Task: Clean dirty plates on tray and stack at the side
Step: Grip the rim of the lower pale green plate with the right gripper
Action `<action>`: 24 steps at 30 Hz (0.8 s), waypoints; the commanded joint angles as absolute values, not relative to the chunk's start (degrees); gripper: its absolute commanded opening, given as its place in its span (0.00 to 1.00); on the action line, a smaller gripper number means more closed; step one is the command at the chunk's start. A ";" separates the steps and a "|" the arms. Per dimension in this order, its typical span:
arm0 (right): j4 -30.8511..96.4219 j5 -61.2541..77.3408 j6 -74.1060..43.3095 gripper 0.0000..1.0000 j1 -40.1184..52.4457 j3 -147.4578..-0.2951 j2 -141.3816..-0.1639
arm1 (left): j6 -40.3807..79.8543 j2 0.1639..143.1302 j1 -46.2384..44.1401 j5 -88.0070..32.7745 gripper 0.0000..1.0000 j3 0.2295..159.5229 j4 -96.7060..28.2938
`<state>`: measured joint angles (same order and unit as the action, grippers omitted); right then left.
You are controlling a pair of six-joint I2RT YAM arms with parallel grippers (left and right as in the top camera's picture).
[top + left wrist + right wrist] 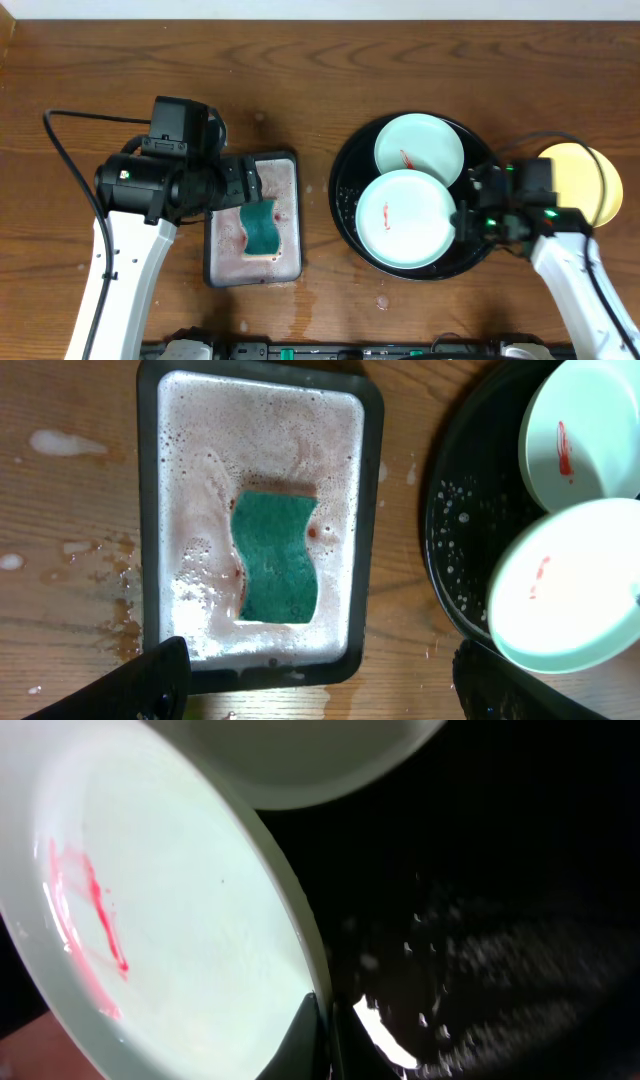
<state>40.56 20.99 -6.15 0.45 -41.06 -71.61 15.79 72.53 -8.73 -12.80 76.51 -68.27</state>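
Observation:
Two pale mint plates lie on the black tray (345,190). The front plate (405,218) has a red smear and partly overlaps the back plate (420,148), which is also smeared. My right gripper (462,218) is shut on the front plate's right rim; in the right wrist view its fingers (325,1030) pinch that rim (180,920). The yellow plate (585,180) lies on the wood table to the right of the tray, partly hidden by my right arm. My left gripper (320,690) is open and empty above a grey tray, apart from the plates.
A rectangular grey metal tray (215,270) left of centre holds foamy reddish water and a green sponge (262,228), also in the left wrist view (275,555). Wet spots and foam mark the wood around it. Water drops speckle the black tray (450,540).

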 commanded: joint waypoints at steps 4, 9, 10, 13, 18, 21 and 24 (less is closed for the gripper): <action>36.01 12.45 -19.84 0.01 5.96 -40.49 -81.65 | 15.25 72.62 -8.54 -12.84 0.84 76.77 -68.27; 32.99 13.67 -20.25 0.01 5.69 -40.49 -87.33 | 15.27 72.62 -8.54 -12.84 0.84 76.75 -68.25; 32.99 13.47 -20.08 0.01 5.48 -40.49 -87.94 | 15.27 72.62 -8.54 -12.86 0.84 76.75 -68.23; 34.33 21.96 -14.68 0.01 4.54 -40.49 -89.06 | 15.27 72.62 -8.54 -12.88 0.84 76.77 -67.53; 35.59 27.97 -6.48 0.01 4.60 -40.49 -88.79 | 15.27 72.62 -8.54 -12.88 0.84 76.77 -67.57; 36.05 27.86 -6.09 0.01 4.47 -40.51 -88.18 | 15.27 72.62 -8.54 -12.88 0.84 76.77 -67.57; 36.58 26.87 -5.56 0.01 3.99 -41.15 -86.56 | 15.27 72.62 -8.54 -12.88 0.84 76.75 -67.57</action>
<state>35.99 25.85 -8.56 4.56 -41.01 -88.31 15.77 72.53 -8.73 -12.80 76.51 -67.48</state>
